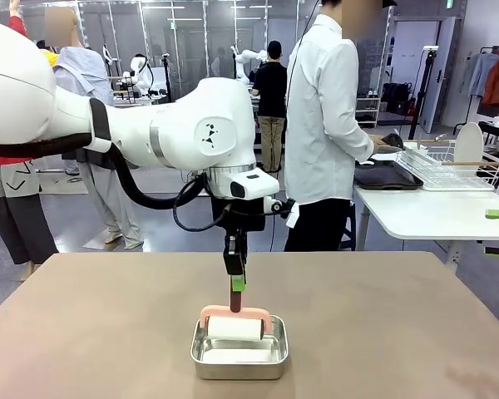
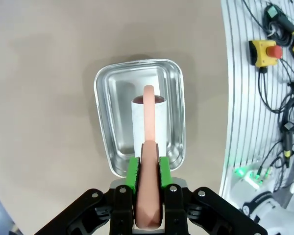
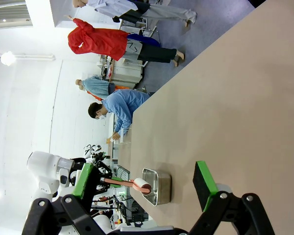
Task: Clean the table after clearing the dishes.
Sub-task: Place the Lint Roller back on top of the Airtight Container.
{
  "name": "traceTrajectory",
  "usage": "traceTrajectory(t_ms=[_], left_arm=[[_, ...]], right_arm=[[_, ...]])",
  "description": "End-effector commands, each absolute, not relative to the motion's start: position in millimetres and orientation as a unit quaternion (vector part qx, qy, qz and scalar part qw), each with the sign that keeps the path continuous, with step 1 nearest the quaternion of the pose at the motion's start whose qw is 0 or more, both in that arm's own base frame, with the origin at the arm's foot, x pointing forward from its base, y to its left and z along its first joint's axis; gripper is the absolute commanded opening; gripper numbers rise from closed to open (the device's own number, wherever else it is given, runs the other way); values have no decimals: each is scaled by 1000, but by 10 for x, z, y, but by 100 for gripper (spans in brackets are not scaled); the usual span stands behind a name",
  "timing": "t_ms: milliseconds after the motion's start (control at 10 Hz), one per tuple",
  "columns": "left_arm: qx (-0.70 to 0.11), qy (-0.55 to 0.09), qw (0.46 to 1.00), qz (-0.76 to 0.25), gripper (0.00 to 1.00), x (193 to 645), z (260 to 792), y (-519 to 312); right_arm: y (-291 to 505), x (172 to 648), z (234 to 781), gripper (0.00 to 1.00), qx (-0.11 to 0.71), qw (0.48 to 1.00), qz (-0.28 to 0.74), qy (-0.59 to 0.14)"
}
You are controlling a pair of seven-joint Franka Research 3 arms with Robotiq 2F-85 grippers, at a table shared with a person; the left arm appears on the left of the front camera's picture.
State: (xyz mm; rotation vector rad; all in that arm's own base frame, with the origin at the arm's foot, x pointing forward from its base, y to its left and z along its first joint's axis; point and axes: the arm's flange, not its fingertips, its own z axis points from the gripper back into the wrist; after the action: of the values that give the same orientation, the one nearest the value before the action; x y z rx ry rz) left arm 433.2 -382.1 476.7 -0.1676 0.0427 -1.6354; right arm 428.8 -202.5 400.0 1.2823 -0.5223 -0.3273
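We saw the left claw (image 1: 236,281) closed tight on the pink handle of a roller (image 1: 235,326), pointing straight down. The roller's white roll hung just above a small shiny metal tray (image 2: 104,142) on the brown table (image 1: 382,324), near our edge. The right claw (image 3: 142,183) was wide open and held nothing. A person (image 1: 323,125) in a white shirt stood past the far edge, beside a dark tray (image 1: 387,175) on a white table (image 1: 432,212).
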Motion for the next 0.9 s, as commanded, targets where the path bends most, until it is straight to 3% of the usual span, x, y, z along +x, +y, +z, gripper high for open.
traceTrajectory(t_ms=[0, 200, 800], left_arm=[[-101, 14, 699, -708, 21, 4452, 4722, -3830], [-106, 4, 680, -726, 21, 4663, 4562, -3757], [-101, 32, 690, -716, 21, 5003, 4189, -3635]], right_arm=[[-2018, 4267, 4033, 100, 587, 760, -146, -237], [-2018, 4267, 4033, 100, 587, 760, -146, -237], [-2018, 4267, 4033, 100, 587, 760, -146, -237]])
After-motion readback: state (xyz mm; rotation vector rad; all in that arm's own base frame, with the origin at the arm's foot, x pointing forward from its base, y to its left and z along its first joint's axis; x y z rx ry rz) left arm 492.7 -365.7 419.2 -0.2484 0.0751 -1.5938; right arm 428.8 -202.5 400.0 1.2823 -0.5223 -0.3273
